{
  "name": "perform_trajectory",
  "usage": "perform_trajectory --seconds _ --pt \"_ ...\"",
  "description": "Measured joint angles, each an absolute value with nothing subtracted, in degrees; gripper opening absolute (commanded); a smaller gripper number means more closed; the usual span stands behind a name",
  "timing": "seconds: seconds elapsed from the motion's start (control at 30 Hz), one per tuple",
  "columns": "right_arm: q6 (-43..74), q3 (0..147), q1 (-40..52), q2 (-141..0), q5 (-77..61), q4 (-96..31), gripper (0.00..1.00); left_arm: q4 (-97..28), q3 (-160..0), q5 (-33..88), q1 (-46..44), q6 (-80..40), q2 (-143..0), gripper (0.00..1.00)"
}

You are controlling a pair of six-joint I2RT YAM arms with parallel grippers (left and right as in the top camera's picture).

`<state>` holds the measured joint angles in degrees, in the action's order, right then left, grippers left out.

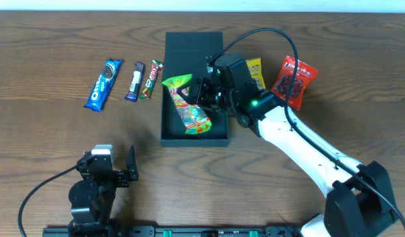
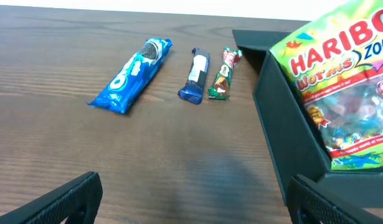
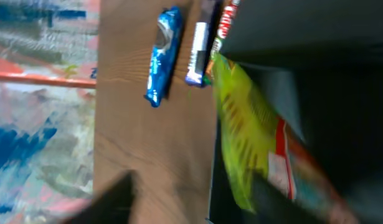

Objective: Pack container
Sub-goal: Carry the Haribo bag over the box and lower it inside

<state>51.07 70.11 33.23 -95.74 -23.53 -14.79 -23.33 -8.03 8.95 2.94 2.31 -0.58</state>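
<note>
**Haribo bag (image 1: 189, 108) in the open container (image 1: 194, 141), right hand (image 1: 201, 92) above it**

Mid-counter (image 1: 51, 39): the container, dark and square, with the lid (image 1: 193, 46) thrown back flat on the far side. Inside: the Haribo bag, yellow-green, propped against the left wall, top corner poking over the far-left rim.

Right hand: hangs over the container's right half, just beside the bag. Stands with jaws apart, going by the blurred wrist view, where one finger (image 3: 110, 199) shows well off toward the left edge. Hard to tell whether touching the bag; grips nothing that can be made out.

Left hand (image 2: 191, 199): sits low at the near left of the counter, well apart from the container. Jaws spread wide, holding nothing, pointed toward the far side.

Left of the container, in a row on the wood: an Oreo packet (image 1: 103, 84), a dark blue bar (image 1: 135, 81), and a green-and-red bar (image 1: 150, 79) just beside the container's far-left corner.

Right of the container: a yellow packet (image 1: 255, 69), partly hidden behind the right arm (image 1: 301, 141), and a red packet (image 1: 294, 80) further right.
</note>
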Motion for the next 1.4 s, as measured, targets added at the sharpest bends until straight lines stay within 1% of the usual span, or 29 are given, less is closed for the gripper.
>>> perform_trajectory --seconds 0.17,0.3,0.43,0.5,0.6,0.67,0.7,0.73,0.77,1.03,1.23,1.4 --pt "51.0 70.3 32.5 -95.7 -21.2 -15.8 0.99 -23.3 -8.0 9.0 2.9 2.3 -0.6 0.95" --pt "48.4 73.0 30.9 -95.7 -16.7 -23.3 0.99 -23.3 -8.0 9.0 2.9 2.3 -0.6 0.95" --pt "43.1 78.0 30.5 -95.8 -11.2 -31.3 0.99 -23.3 -8.0 9.0 2.9 2.3 -0.6 0.95" --pt "39.8 79.8 30.5 -95.8 -9.6 -32.9 0.99 -23.3 -8.0 9.0 2.9 2.3 -0.6 0.95" --pt "33.6 80.6 31.0 -95.8 -8.0 -34.1 0.94 -23.3 -8.0 9.0 2.9 2.3 -0.6 0.95" --pt "29.3 80.6 31.8 -95.9 -7.5 -35.1 0.82 -23.3 -8.0 9.0 2.9 2.3 -0.6 0.95" --pt "27.2 80.6 32.6 -96.2 -7.2 -35.2 0.67 -23.3 -8.0 9.0 2.9 2.3 -0.6 0.95" --pt "25.4 80.6 33.3 -96.8 -6.6 -35.5 0.32 -23.3 -8.0 9.0 2.9 2.3 -0.6 0.95" --pt "23.8 80.6 33.8 -98.0 -6.0 -35.8 0.02 -23.3 -8.0 9.0 2.9 2.3 -0.6 0.95" --pt "21.6 80.7 34.0 -109.7 -3.5 -36.2 0.01 -23.3 -8.0 9.0 2.9 2.3 -0.6 0.95" --pt "21.1 80.7 34.0 -113.8 -1.3 -36.2 0.01 -23.3 -8.0 9.0 2.9 2.3 -0.6 0.95" --pt "18.2 80.7 34.1 -115.1 -4.8 -35.9 0.01 -23.3 -8.0 9.0 2.9 2.3 -0.6 0.95"
